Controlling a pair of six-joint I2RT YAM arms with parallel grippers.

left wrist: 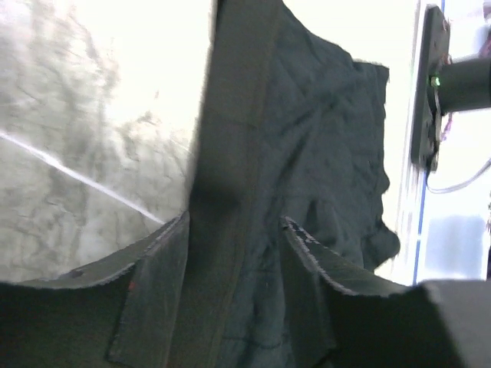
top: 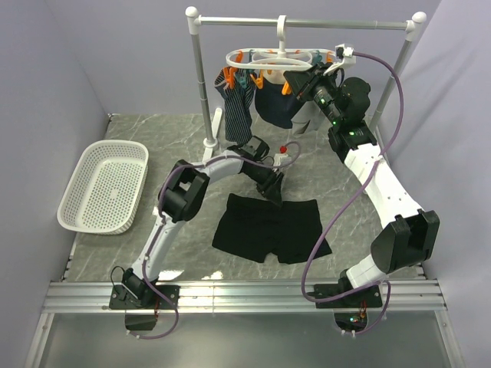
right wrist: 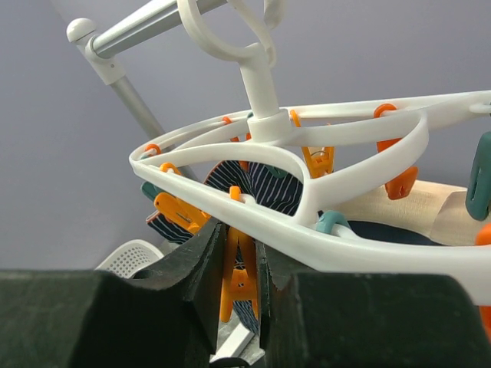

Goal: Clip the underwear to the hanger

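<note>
The black underwear (top: 268,226) lies flat on the marble table, waistband toward the back. My left gripper (top: 272,189) is low over the middle of that waistband. In the left wrist view the gripper (left wrist: 234,224) is open, and its fingers (left wrist: 153,261) straddle the waistband (left wrist: 230,138) with the cloth between them. The white oval hanger (top: 280,57) hangs by its hook from the rail. My right gripper (top: 303,80) is at its right side. In the right wrist view the gripper (right wrist: 240,238) is shut on an orange peg (right wrist: 242,280) under the white hanger loop (right wrist: 330,238).
A silver rail stand (top: 201,84) with white ball ends carries the hanger. A dark striped garment (top: 236,107) and a dark navy piece (top: 276,107) hang from other pegs. A white mesh basket (top: 103,184) sits at the left. Grey walls close in on both sides.
</note>
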